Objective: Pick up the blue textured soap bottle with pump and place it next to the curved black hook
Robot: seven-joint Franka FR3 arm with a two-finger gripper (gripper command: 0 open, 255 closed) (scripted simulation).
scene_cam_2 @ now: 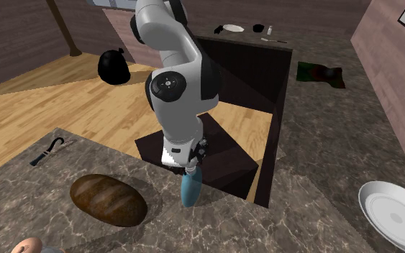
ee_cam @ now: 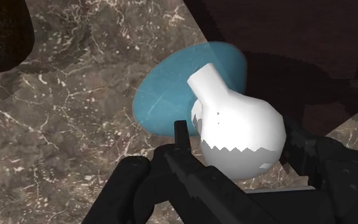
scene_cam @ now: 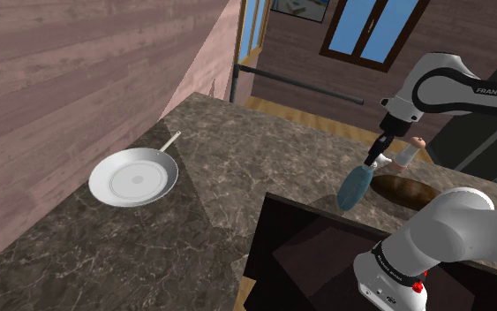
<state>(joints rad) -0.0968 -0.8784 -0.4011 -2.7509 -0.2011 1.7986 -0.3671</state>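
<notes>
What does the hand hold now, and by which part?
The hand holds the blue soap bottle by its white pump top.

Blue bottle [scene_cam: 354,187], white pump top [ee_cam: 234,130] gleaming; the counter [scene_cam: 229,168] is dark brown, marbled with pale veins. White pan [scene_cam: 134,178] there, brown loaf [scene_cam_2: 108,200] with darker streaks, black hook [scene_cam_2: 46,152], and the gripper [scene_cam: 379,152] is black all over.

Shoulder camera beside my stand [scene_cam: 308,256], looking down the marble counter [scene_cam: 237,159], second facing me across it, wrist camera close over the bottle [ee_cam: 165,95].
</notes>
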